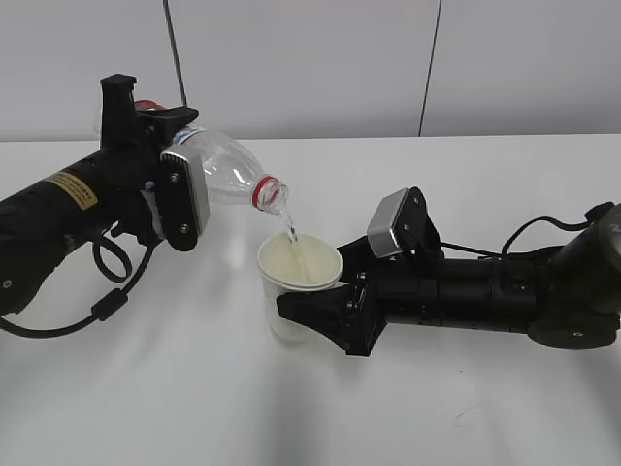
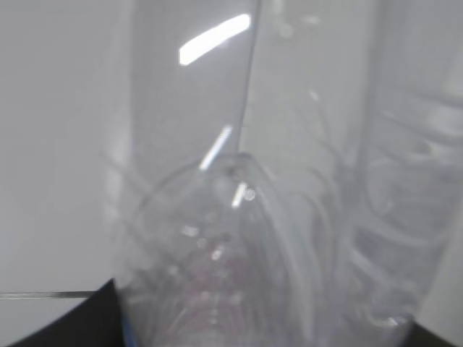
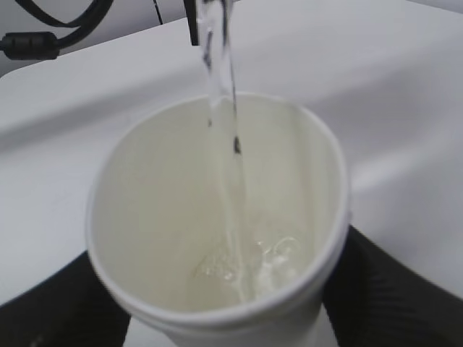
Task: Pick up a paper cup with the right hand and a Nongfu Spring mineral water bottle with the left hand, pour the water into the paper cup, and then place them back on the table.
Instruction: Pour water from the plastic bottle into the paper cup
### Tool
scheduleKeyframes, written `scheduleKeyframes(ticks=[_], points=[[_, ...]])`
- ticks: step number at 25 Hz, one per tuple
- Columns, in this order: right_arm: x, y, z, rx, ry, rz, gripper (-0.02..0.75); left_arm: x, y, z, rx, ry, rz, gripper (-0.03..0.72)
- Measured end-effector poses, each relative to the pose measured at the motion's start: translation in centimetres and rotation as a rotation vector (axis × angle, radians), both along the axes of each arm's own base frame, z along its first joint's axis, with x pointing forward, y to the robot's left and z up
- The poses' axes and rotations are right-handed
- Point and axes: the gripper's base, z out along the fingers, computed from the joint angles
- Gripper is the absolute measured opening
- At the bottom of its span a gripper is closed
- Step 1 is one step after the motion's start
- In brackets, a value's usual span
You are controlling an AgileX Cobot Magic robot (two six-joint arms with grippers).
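- Left hand [image 1: 179,199] clamped on bottle [image 1: 228,173], tipped right, mouth above cup [image 1: 297,282].
- Right hand [image 1: 325,313] gripping cup upright on table [image 1: 466,194]; water streaming in.

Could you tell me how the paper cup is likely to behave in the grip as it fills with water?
The paper cup looks thin-walled, so the right tool could probably dent it if it squeezed harder. Only a little water shows at its bottom, so it is likely light. The stream from the bottle lands inside, so tipping seems unlikely while held.
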Motion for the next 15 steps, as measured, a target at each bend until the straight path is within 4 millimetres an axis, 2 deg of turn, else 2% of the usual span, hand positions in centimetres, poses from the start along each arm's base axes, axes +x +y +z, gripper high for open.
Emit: scheduleKeyframes(ticks=[15], points=[[-0.01,0.00,0.00,-0.001,0.000,0.001,0.540,0.02,-0.01,0.08,0.003,-0.009,-0.001,0.342]])
